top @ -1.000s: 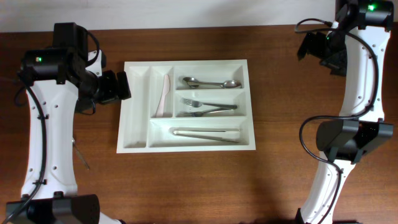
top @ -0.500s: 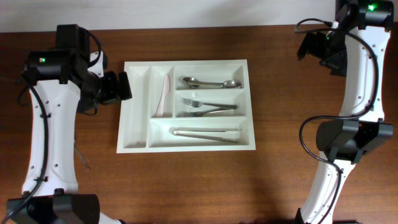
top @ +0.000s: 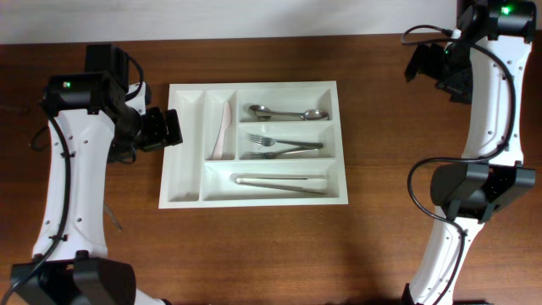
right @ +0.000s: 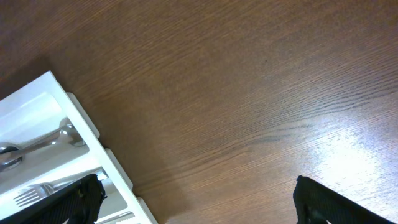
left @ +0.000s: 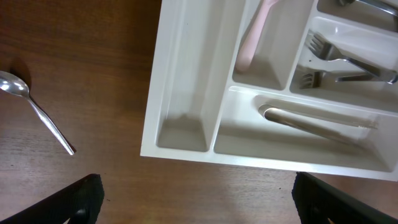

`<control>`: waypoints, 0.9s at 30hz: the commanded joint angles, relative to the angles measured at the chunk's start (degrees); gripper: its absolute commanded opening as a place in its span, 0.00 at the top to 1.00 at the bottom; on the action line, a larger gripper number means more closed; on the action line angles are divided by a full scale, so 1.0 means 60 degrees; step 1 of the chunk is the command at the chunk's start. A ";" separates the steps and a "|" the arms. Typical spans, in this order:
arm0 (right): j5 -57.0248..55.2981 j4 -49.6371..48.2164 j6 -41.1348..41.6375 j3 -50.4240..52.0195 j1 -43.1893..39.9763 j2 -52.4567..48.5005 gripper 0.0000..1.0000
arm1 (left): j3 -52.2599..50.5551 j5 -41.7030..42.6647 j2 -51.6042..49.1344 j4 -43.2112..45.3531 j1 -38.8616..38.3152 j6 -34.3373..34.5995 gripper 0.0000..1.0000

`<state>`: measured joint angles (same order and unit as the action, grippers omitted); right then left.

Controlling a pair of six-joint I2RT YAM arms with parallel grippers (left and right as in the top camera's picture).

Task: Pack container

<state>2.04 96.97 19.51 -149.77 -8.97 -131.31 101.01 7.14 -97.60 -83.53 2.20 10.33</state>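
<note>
The white container (top: 190,196) lies mid-table and holds a pale knife (top: 224,131), two spoons (top: 288,113), forks (top: 284,146) and tongs (top: 281,182); its leftmost narrow compartment is empty. My left gripper (top: 169,127) hovers at the container's left edge, open and empty. In the left wrist view the container (left: 180,134) fills the upper right, and my left gripper (left: 199,202) is over bare wood in front of it. A loose spoon (left: 37,112) lies on the table to the left. My right gripper (top: 421,63) is open and empty, far right of the container (right: 74,118).
The table is dark wood. The loose spoon shows faintly in the overhead view (top: 114,222) beside the left arm, below and left of the container. A pale wall runs along the table's far edge.
My left gripper has shifted slightly right and toward the front, closer to the container's left edge. The right arm has not moved.
</note>
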 commanded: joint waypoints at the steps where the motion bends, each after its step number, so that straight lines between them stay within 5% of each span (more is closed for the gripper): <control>1: 0.0051 0.0022 0.0080 -0.0047 -0.0015 0.0117 0.01 | -0.0055 0.0091 0.0153 -0.0004 -0.0055 0.0080 0.01; 27: 0.0051 0.0022 0.0080 -0.0047 -0.0015 0.0117 0.01 | -0.0080 -0.0550 0.0153 0.0459 -0.0055 0.0528 0.01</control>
<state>2.02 96.97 19.51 -149.80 -8.97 -131.31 101.01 4.27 -97.60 -81.10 2.20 12.91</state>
